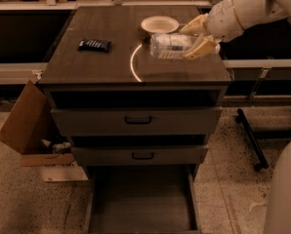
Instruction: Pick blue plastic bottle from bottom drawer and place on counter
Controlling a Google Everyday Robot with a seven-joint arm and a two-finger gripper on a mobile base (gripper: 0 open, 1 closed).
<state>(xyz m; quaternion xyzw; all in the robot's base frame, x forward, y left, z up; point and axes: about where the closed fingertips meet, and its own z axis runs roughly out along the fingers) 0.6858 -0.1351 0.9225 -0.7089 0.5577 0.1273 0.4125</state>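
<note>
No legible text; blue plastic bottle point(169, 46) label unreadable. Gripper point(186, 44) over counter point(99, 68), clasping it.

Cream rounded arm point(255, 4), tan jaws above counter point(101, 69)

Your counter point(96, 69) carried a dark flat packet point(94, 45) near its left edge, a white bowl point(159, 24) by the back edge, right of centre, and a bright light arc point(132, 62) mid-top. Your gripper point(185, 44) was over the right edge, clamped on the blue plastic bottle point(167, 46), which lay sideways just in front of the bowl. Whether it touched the counter was unclear.
</note>
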